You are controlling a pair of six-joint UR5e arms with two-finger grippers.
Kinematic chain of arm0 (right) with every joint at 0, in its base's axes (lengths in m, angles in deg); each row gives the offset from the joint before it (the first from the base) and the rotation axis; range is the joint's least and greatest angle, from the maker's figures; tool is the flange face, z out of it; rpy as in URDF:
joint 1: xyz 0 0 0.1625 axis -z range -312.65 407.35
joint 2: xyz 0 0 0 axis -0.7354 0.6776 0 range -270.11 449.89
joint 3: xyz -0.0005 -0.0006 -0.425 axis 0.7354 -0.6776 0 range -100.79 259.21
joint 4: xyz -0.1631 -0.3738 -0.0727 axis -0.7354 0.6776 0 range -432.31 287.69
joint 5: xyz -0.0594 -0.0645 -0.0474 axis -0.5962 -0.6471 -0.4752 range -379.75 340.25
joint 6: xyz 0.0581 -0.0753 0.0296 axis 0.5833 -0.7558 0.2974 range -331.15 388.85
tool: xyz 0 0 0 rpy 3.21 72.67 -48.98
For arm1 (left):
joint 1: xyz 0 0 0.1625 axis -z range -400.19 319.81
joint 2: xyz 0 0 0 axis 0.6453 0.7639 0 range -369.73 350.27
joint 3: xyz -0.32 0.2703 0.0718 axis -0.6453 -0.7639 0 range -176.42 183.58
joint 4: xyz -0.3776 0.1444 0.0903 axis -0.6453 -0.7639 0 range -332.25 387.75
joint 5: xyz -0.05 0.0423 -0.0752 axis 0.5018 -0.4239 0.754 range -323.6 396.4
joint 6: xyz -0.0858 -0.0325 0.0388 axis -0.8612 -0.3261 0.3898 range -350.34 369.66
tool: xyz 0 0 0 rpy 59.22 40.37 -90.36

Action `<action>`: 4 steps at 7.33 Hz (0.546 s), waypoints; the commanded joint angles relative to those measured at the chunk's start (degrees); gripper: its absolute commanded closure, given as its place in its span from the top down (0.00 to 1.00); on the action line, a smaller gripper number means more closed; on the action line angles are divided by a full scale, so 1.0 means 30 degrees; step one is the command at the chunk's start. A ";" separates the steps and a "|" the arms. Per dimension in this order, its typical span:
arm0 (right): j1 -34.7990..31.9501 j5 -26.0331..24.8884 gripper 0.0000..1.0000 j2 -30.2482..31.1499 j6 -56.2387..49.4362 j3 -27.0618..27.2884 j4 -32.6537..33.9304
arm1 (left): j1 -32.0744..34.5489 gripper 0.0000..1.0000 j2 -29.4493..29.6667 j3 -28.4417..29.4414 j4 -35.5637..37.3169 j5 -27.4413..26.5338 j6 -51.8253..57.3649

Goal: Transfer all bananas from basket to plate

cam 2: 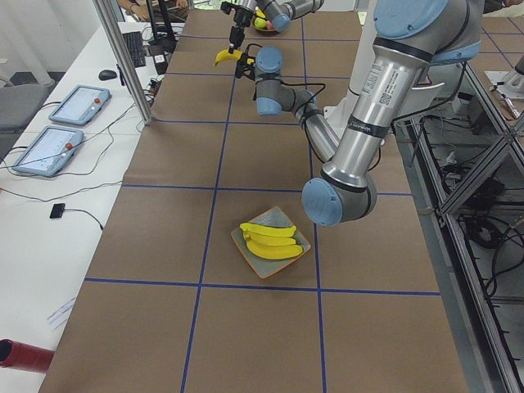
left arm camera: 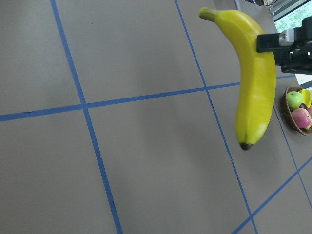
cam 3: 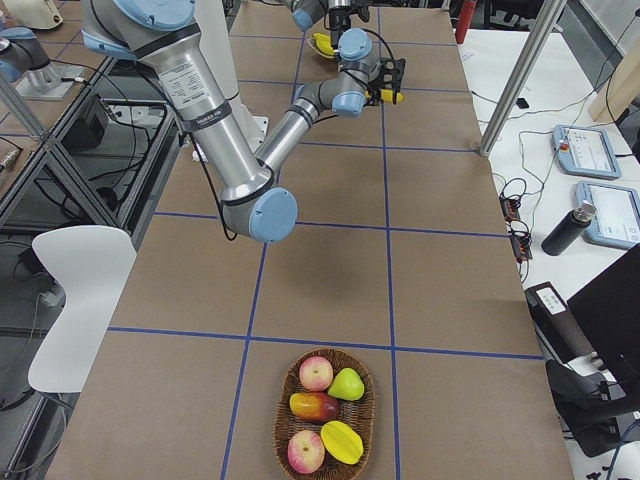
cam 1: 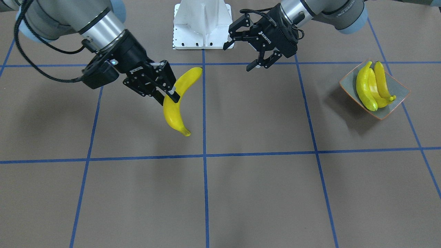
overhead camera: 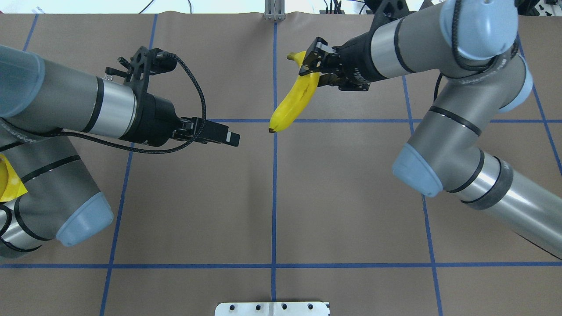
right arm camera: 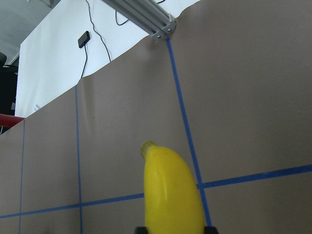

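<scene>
While one banana [cam 1: 179, 100] hangs in the air over the table's middle, pinched near mid-length by the right gripper [cam 1: 171, 95], the step in hand reads as a hand-over toward the left side. Its stem end points away from the robot's base and its dark tip toward it. Both ends stick out free of the jaws.

Noted: the left gripper [cam 1: 238, 57] has its jaws spread with nothing in them. It is near the dark-tip end, not touching.

Judgement: the left should close across the free tip half, clear of the right's fingers and square to the curve. The right should let go only once that grip is firm, since the glossy skin may slip or swivel.

Outward: the plate [cam 1: 401, 90] is well apart on the robot's left. Three bananas [cam 1: 370, 88] lie side by side in it, and bare dish shows along one side. The basket [cam 3: 372, 400] sits at the far right end, holding only other fruit as far as I can tell.
</scene>
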 commanded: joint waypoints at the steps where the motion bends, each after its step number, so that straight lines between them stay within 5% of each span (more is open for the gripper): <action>1: 0.1649 -0.1531 0.00 -0.1291 0.0082 0.0180 0.2479 | -0.0080 1.00 0.0110 -0.0054 -0.0028 -0.0002 0.0000; 4: 0.2592 -0.1948 0.00 -0.1412 0.0082 0.1113 0.2724 | -0.0109 1.00 0.0110 0.0092 -0.0438 -0.0002 -0.0001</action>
